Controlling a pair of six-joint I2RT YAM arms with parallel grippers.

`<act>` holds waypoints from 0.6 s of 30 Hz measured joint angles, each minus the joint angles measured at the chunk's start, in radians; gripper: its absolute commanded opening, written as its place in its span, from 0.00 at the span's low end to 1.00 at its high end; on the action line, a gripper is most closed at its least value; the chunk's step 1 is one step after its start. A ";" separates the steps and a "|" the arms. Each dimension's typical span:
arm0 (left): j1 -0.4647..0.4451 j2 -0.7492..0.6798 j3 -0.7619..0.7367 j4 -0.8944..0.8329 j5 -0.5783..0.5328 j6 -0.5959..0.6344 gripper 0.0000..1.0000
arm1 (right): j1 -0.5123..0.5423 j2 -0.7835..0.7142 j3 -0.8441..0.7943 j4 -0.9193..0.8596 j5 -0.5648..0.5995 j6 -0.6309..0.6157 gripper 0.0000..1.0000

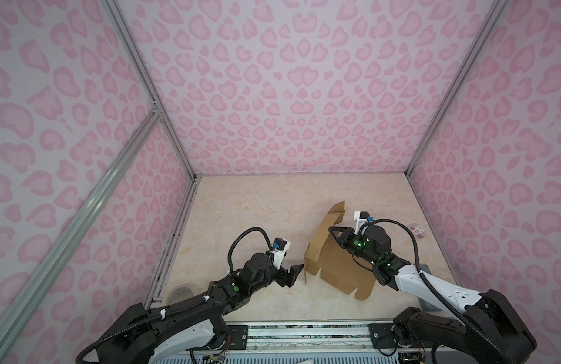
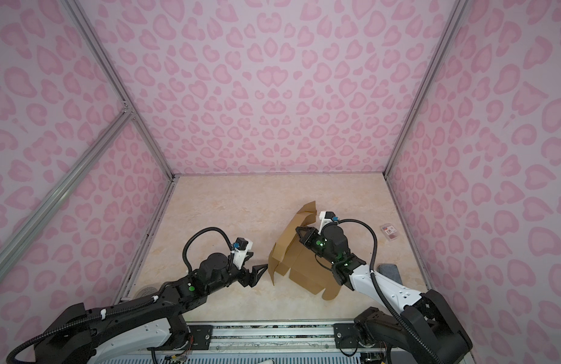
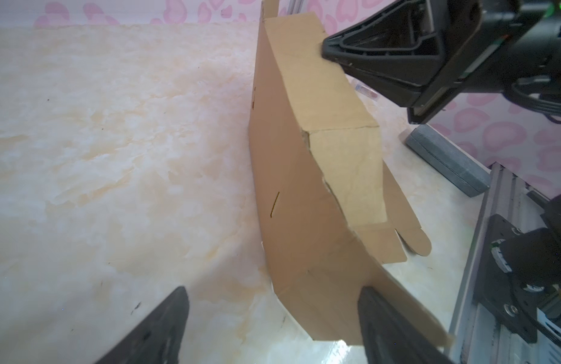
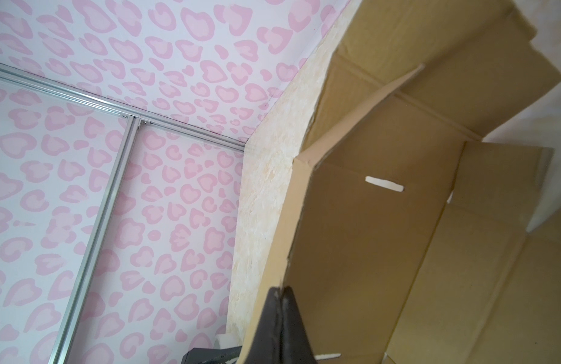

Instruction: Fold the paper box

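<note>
The paper box (image 1: 332,271) is a plain brown cardboard cut-out, matte, slightly fibrous at its cut edges and scored with straight creases. It is half raised from flat. It sits between the two grippers, and its base panel lies under the right gripper's wrist on the table (image 1: 257,214), a glossy surface mottled cream like marble.

One long wall panel stands nearly upright. The right gripper (image 1: 331,229) has its black fingers pressed together on that panel's top edge, pinching the cardboard. In the right wrist view the thin edge runs in between the fingertips (image 4: 273,312). Beyond them the panel's inner face carries a short narrow slit (image 4: 384,183), and further flaps bend away at angles. A flap ending in a rounded tab (image 1: 362,294) lies flat beside the right forearm.

The left gripper (image 1: 296,272) has its wedge-shaped black fingers spread wide, pointing at the nearest end flap of the box. One fingertip is just beside the flap's edge; whether it touches cannot be told. In the left wrist view the raised wall's outer face stretches ahead of the spread fingers.

Past the right gripper's wrist, well apart from the box, lies a small clear packet (image 1: 418,231) with a red-and-white label. A grey rectangular block (image 2: 389,272) rests beside the right forearm, on the side away from the box.
</note>
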 measured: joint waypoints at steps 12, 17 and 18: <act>0.000 0.127 0.069 0.029 0.026 0.122 0.79 | 0.000 0.001 -0.008 0.008 0.000 0.000 0.00; 0.000 0.127 0.060 0.030 -0.007 0.149 0.76 | 0.000 0.000 -0.017 0.010 0.000 0.000 0.00; 0.000 0.127 0.058 0.030 -0.012 0.159 0.76 | 0.000 0.002 -0.018 0.011 0.000 0.000 0.00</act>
